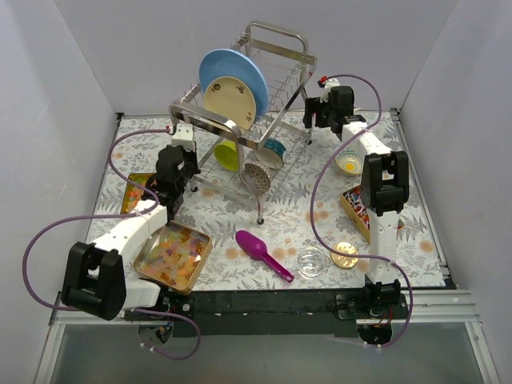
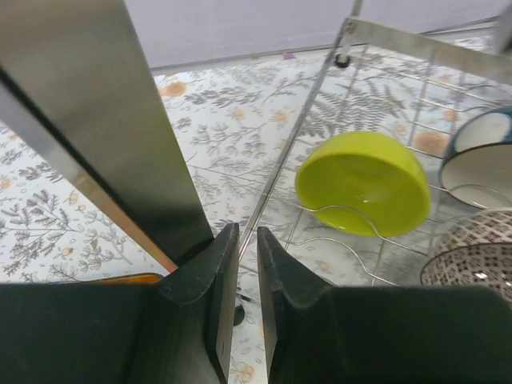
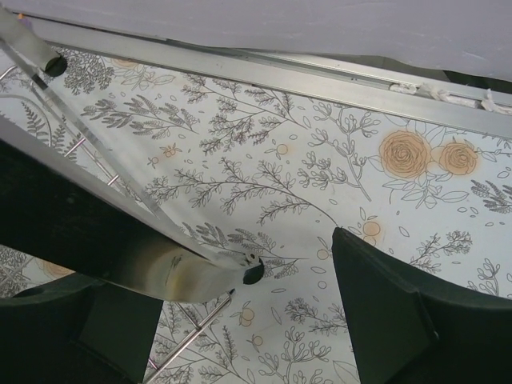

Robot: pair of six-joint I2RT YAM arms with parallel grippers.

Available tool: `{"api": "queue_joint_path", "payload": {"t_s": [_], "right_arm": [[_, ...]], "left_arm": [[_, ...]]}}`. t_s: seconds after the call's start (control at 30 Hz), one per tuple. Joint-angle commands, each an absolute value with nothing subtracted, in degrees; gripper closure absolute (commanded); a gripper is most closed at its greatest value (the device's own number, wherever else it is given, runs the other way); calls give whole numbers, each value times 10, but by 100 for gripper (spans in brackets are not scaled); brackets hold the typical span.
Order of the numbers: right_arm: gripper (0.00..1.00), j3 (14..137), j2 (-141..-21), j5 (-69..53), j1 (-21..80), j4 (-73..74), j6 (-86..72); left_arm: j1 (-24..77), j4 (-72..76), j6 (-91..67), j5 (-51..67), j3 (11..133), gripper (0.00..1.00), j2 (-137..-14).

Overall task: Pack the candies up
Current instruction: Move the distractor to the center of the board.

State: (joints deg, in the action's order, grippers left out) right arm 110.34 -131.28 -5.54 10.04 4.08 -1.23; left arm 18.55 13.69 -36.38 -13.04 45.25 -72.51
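The candies lie in three metal trays: glossy yellow-orange gummies (image 1: 172, 254) at the front left, tiny red-orange bits (image 1: 134, 192) at the left edge, and red-blue-white wrapped pieces (image 1: 358, 206) at the right, partly hidden by my right arm. My left gripper (image 1: 186, 172) (image 2: 246, 240) is shut and empty, with only a thin slit between the fingers. It sits by the dish rack's (image 1: 256, 104) front left leg (image 2: 120, 136). My right gripper (image 1: 314, 122) (image 3: 240, 320) is open and empty, above the rack's back right foot (image 3: 254, 274).
The rack holds a blue plate (image 1: 232, 72), a cream plate (image 1: 230, 100), a yellow-green bowl (image 2: 360, 192), a teal cup (image 1: 274, 149) and a patterned bowl (image 2: 480, 256). A purple scoop (image 1: 264, 254), a glass jar (image 1: 312, 262) and a gold lid (image 1: 345, 254) lie in front. A small bowl (image 1: 350, 164) stands at the right.
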Motion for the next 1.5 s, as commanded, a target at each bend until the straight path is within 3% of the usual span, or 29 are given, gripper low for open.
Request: {"api": "queue_joint_path", "payload": {"t_s": [0.0,0.4,0.57,0.77,1.07,1.27,1.47], "right_arm": [[14,1092,-1271,-32,98,15,-4],[14,1088,-1267,-52,115,15,-2],[15,1072,-1237,-110,126,31,-2],[13,987,-1136,-166,125,49,-2],[11,804,-951,-227,125,63,76],[11,728,-879,-294,125,146,200],[14,710,-844,-367,134,293,352]], "left_arm": [[118,199,-356,-171,480,84,-758],[23,289,-322,-86,515,84,-853],[-31,231,-361,37,564,75,-875],[-32,141,-375,110,524,63,-753],[-33,-98,-372,171,432,20,-560],[-33,-196,-304,178,403,18,-474],[-33,-323,-169,260,425,12,-486]]}}
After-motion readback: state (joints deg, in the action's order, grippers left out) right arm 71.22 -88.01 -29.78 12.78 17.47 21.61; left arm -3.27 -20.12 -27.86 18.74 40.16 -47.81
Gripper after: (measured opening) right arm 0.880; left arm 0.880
